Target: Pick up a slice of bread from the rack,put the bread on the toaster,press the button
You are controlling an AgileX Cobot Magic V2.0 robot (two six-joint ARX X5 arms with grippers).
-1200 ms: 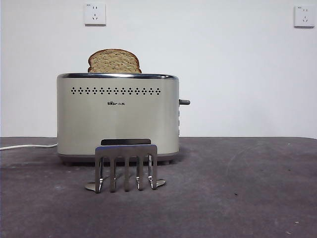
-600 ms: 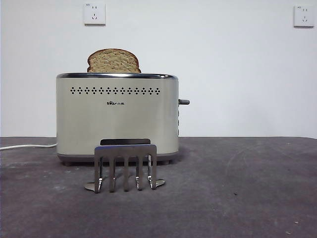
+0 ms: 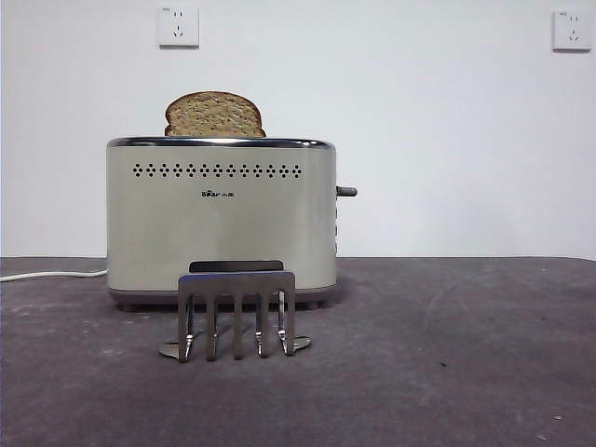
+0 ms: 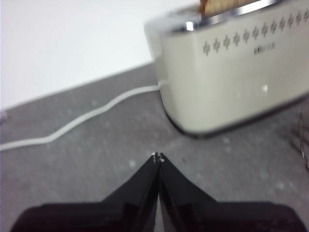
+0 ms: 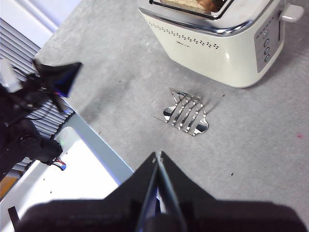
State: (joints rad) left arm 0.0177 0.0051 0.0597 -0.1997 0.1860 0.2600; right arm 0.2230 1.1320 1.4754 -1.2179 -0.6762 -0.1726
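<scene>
The slice of bread [image 3: 215,115] stands upright in the slot of the toaster [image 3: 221,222], its rounded top rising above the chrome rim. The cream toaster sits on the grey table [image 3: 447,354], a white cord [image 3: 51,275] trailing off towards the table's left edge. Just in front of the toaster stands the rack [image 3: 237,316], holding nothing. The left gripper [image 4: 157,157] is moving by the table's near edge, jaws pressed together and holding nothing. The right gripper [image 5: 158,155] hangs high above the table, its jaws likewise closed on nothing.
</scene>
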